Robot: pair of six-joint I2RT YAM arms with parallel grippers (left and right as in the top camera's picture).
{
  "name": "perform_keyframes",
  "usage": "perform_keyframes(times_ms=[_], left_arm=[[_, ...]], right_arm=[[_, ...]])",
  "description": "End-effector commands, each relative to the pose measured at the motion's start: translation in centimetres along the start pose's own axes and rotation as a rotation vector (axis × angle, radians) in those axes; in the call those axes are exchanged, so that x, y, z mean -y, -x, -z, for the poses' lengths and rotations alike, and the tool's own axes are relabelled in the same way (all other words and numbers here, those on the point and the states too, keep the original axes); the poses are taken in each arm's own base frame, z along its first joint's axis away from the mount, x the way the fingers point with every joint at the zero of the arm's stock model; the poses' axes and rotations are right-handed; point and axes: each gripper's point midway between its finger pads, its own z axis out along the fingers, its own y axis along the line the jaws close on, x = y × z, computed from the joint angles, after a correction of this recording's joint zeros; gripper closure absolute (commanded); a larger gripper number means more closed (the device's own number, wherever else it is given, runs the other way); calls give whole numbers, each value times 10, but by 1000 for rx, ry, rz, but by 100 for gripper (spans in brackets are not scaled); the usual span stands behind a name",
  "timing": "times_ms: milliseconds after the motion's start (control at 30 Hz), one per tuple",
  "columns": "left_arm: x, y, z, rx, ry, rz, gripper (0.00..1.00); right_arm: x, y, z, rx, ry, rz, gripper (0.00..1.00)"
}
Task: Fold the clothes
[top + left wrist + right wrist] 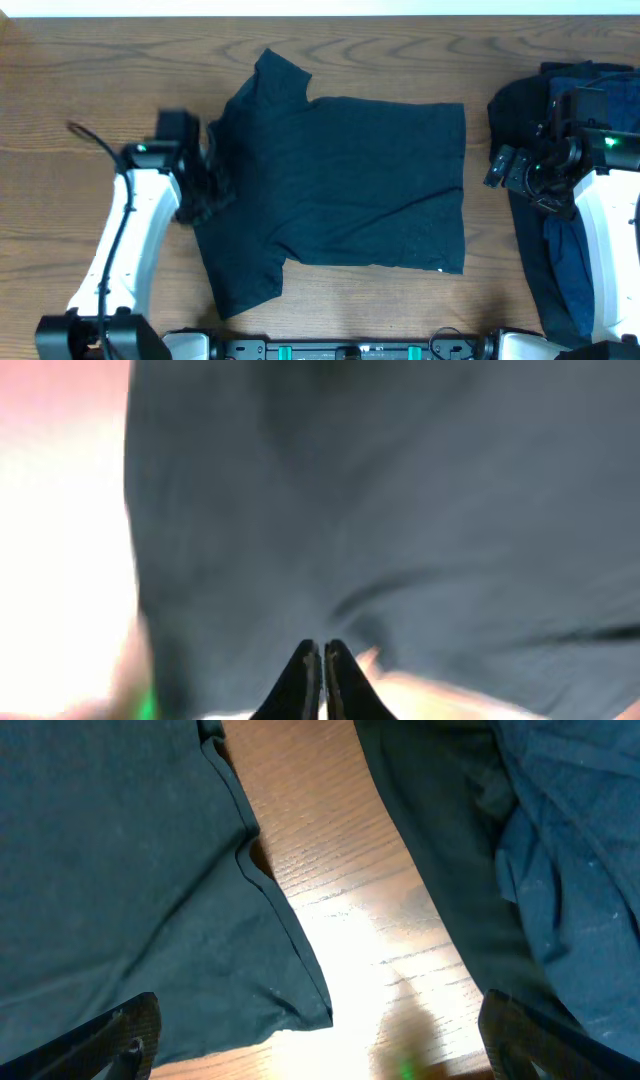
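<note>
The black T-shirt (350, 180) lay flat mid-table, its long axis running 9 to 3 o'clock, collar end toward 9; the left gripper (205, 190), nearer, was shut and empty above that collar-side edge, the cloth stretching away toward 3; the right gripper (500, 168) hung spread wide, holding nothing, just off the hem at 3; the other clothes (565, 270) were heaped beyond it.

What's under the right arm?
A pile of dark clothes, black and navy, on the table. The arm covers part of it, so the rest is hidden.
</note>
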Motion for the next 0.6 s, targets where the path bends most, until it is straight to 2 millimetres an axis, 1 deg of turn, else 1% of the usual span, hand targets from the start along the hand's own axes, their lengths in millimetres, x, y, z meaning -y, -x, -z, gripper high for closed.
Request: perform_keyframes(times_ms=[0, 67, 133, 233, 300, 367, 433, 467, 533, 567], left_arm=[[21, 47, 24, 156, -22, -112, 94], [37, 74, 31, 220, -53, -126, 94], [50, 98, 31, 252, -68, -132, 94], [69, 135, 19, 263, -78, -156, 94], [80, 156, 4, 259, -76, -183, 94], [91, 172, -15, 252, -75, -205, 94], [101, 184, -36, 248, -76, -224, 94], [106, 191, -51, 250, -79, -231, 94], [111, 199, -74, 257, -82, -240, 94], [110, 203, -84, 260, -76, -240, 94]], right_arm=[[4, 3, 2, 10, -13, 5, 1], [4, 2, 2, 10, -13, 5, 1], [4, 3, 2, 10, -13, 5, 1], [4, 3, 2, 11, -12, 5, 1], [4, 3, 2, 10, -13, 5, 1], [4, 2, 2, 10, -13, 5, 1], [4, 3, 2, 11, -12, 5, 1], [4, 3, 2, 11, -12, 5, 1], [4, 3, 2, 11, -12, 5, 1], [4, 3, 2, 10, -13, 5, 1]])
